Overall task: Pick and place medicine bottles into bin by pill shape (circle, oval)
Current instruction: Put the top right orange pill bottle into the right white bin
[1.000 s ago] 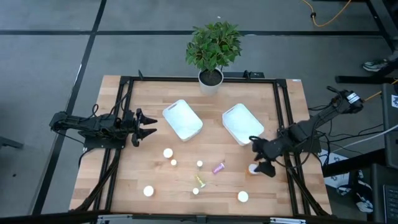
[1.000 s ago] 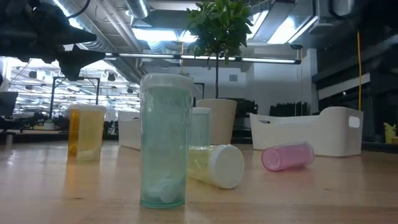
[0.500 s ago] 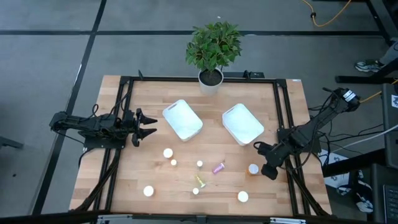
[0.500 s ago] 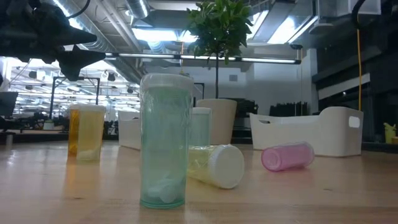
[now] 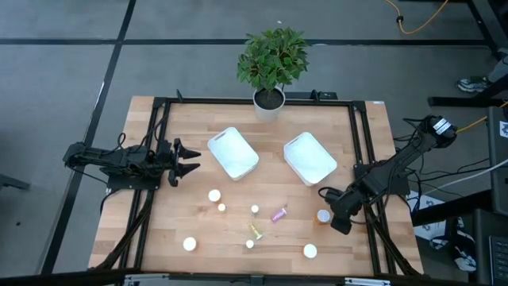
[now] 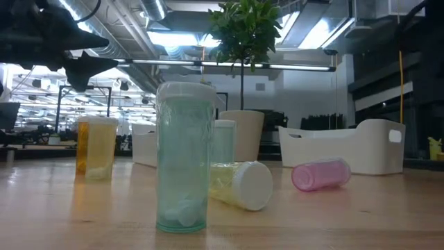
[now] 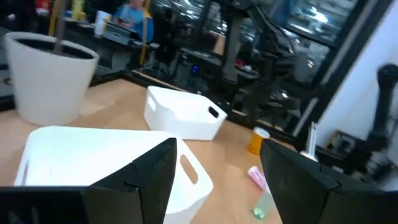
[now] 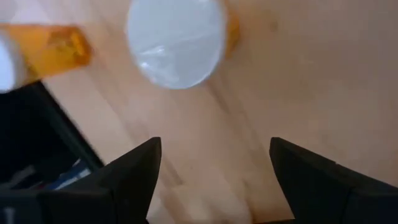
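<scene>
Medicine bottles lie scattered over the lower middle of the bench [image 5: 159, 238], below two white bins [image 5: 232, 152] kept upper centre as sorting targets. Right gripper [image 5: 337, 218], fingers wide, hovers lower right just beside an upright orange bottle [image 5: 323, 215], probably its next pick. Left gripper [image 5: 188, 161] waits open at left. A pink bottle [image 5: 279, 213] lies tipped, long axis diagonal.

Two bins [image 5: 232, 152] [image 5: 309, 158] sit side by side at centre frame on the worktop [image 5: 159, 230], a potted plant [image 5: 272, 62] above them. Medicine bottles [image 5: 255, 210] scatter below; left pincer [image 5: 190, 162] mid-left, right pincer [image 5: 335, 219] lower right.
</scene>
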{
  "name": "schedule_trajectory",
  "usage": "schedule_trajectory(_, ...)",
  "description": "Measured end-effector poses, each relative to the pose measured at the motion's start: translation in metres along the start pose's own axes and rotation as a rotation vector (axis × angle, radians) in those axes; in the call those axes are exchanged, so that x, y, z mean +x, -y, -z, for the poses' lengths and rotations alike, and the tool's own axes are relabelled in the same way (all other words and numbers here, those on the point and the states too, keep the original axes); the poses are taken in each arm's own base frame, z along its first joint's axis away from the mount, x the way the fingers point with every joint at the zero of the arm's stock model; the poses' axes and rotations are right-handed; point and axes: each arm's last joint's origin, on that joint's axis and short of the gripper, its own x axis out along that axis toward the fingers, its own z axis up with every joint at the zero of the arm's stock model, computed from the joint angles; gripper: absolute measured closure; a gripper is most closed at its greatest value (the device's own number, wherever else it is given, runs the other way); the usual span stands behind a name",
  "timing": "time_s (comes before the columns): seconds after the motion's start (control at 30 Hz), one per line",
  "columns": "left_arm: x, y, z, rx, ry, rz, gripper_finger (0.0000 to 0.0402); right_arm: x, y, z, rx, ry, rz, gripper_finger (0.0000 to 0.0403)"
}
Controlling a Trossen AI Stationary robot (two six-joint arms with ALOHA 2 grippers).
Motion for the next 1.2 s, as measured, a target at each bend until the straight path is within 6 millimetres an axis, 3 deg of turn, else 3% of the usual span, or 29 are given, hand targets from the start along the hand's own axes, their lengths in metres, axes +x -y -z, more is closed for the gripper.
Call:
schedule_trajectory(0.17, 0.0, -0.002, -0.001, 0.069, 0.03, -0.063, 0.0176, 0.0, -0.009, -0.005, -0.097, 0.088, -0.069, 0.0102)
schedule_trajectory(0.33, 0.0, -0.001, -0.001, 0.201, 0.024, -0.059, 0.0176, 0.007, 0.0, -0.004, -0.161, 0.043, 0.057, 0.0102)
schedule_trajectory(0.47, 0.0, -0.002, -0.001, 0.223, 0.024, -0.063, 0.0176, 0.014, 0.006, -0.002, -0.125, -0.01, 0.152, 0.0102)
schedule_trajectory(0.67, 0.0, -0.002, -0.001, 0.227, 0.028, -0.077, 0.0176, 0.022, 0.005, -0.002, -0.068, -0.07, 0.155, 0.0102)
schedule_trajectory(0.9, 0.0, -0.002, -0.002, 0.298, 0.026, -0.08, 0.0176, 0.024, 0.003, -0.003, 0.133, -0.051, 0.165, 0.0102)
schedule_trajectory(1.0, 0.0, -0.002, -0.002, 0.317, 0.025, -0.081, 0.0176, 0.017, -0.008, -0.006, 0.153, -0.039, 0.129, 0.0102)
schedule_trajectory(1.2, 0.0, -0.002, -0.002, 0.317, 0.026, -0.081, 0.0176, -0.013, -0.055, -0.011, 0.118, -0.016, 0.044, 0.0102)
